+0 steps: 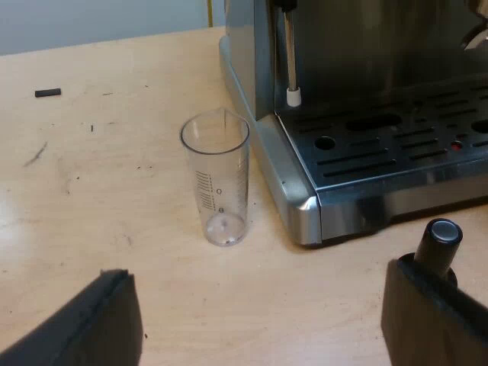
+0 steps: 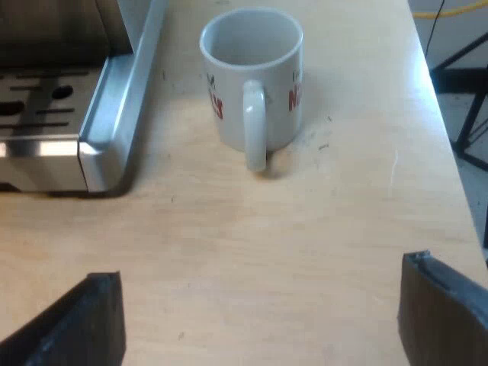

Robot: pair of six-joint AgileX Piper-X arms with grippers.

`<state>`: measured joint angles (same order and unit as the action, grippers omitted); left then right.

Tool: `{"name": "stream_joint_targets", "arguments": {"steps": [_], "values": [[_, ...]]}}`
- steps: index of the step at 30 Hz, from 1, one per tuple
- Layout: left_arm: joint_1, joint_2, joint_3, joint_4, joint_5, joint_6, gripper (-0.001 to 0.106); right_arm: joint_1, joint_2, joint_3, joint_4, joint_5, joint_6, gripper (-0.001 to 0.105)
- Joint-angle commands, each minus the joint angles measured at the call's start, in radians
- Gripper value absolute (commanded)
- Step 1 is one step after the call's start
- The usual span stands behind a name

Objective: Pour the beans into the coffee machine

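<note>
Left gripper (image 1: 263, 313) spread wide, right gripper (image 2: 259, 316) too — measuring glass (image 1: 216, 179) stands upright just beside the espresso machine (image 1: 343, 76), seemingly empty, reads as light and slick — take it mid-wall, gently.

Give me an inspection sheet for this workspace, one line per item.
Surface: wooden table, scuffed, with small dark marks.
Job's things: measuring glass upright, looks empty, beside the espresso machine at its tray corner, not touching it.
Clutter: white mug upright and empty, near the machine's tray corner; tamper with a black knob close by the left gripper; small black piece lying on the table.
Grippers: left gripper open, holding nothing; right gripper open, holding nothing.
Cables: yellow cable on the floor past the table's edge.
Surroundings: black stand legs on the floor.
</note>
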<state>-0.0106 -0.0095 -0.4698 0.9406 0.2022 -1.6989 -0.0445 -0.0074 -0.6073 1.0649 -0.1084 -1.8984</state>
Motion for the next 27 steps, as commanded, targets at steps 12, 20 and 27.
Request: {"name": "stream_joint_targets", "arguments": {"steps": [12, 20, 27], "values": [[-0.004, -0.042, -0.001, -0.003, -0.005, -0.003, 0.067, -0.003, -0.046, 0.073, -0.014, -0.008, -0.006, 0.079], [-0.004, -0.042, -0.001, -0.003, -0.005, -0.003, 0.067, -0.003, -0.046, 0.073, -0.014, -0.008, -0.005, 0.079], [-0.004, -0.042, -0.001, -0.003, -0.005, -0.003, 0.067, -0.003, -0.046, 0.073, -0.014, -0.008, -0.005, 0.079]]}}
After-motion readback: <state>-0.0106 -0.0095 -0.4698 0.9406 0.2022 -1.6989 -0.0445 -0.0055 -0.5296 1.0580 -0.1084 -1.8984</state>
